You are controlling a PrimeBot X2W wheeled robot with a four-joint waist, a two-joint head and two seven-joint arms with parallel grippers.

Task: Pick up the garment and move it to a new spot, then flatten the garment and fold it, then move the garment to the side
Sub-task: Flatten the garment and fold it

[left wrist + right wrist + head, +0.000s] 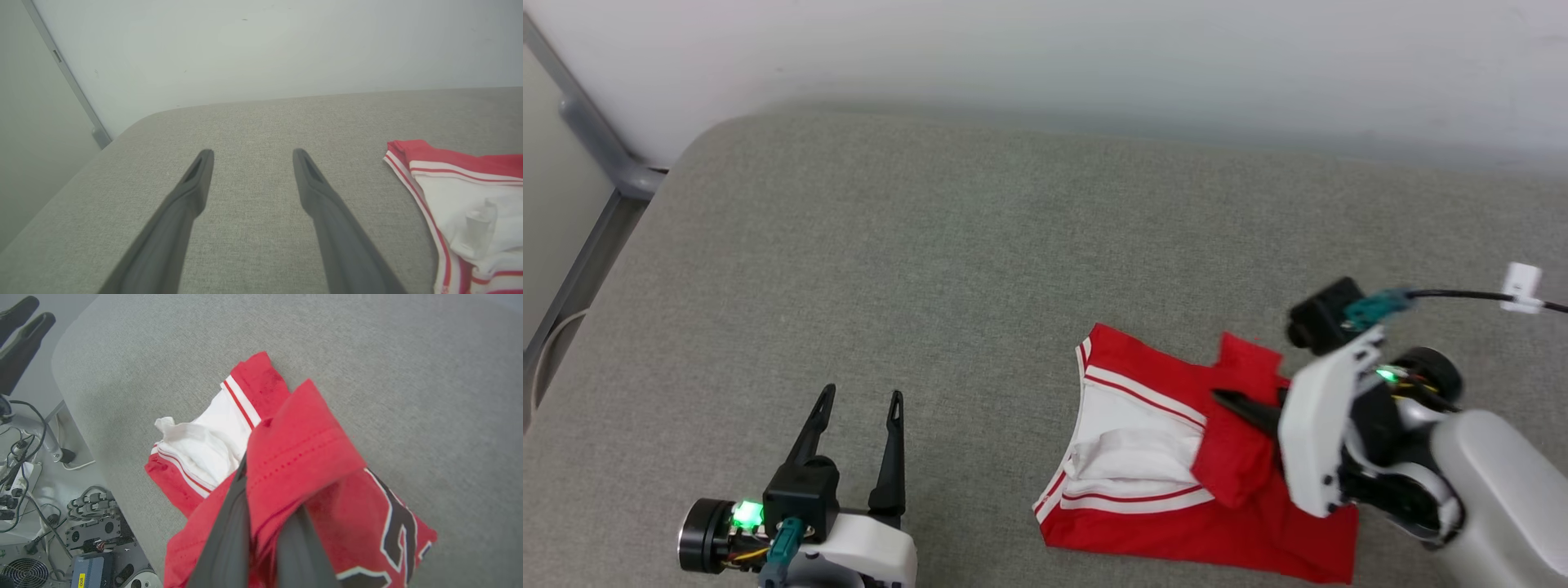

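The garment [1176,457], a red T-shirt with white sleeves and thin red-and-white stripes, lies bunched on the grey padded surface [980,245] at the lower right. My right gripper [1241,408] is shut on a red fold of the garment [298,457], lifting that flap over the white sleeve part. Dark print edged in white shows on the red cloth [392,526]. My left gripper [858,412] stands open over bare padding at the lower left, well to the left of the shirt. Its spread fingers [196,179] hold nothing, with the garment's sleeve [461,196] off to their right.
A white wall [1094,57] runs along the far edge of the padding. A grey metal frame [596,147] stands at the far left corner. Below the surface's near edge sit cables, a power strip and equipment [45,506]. A black cable with a white tag [1523,290] trails from my right wrist.
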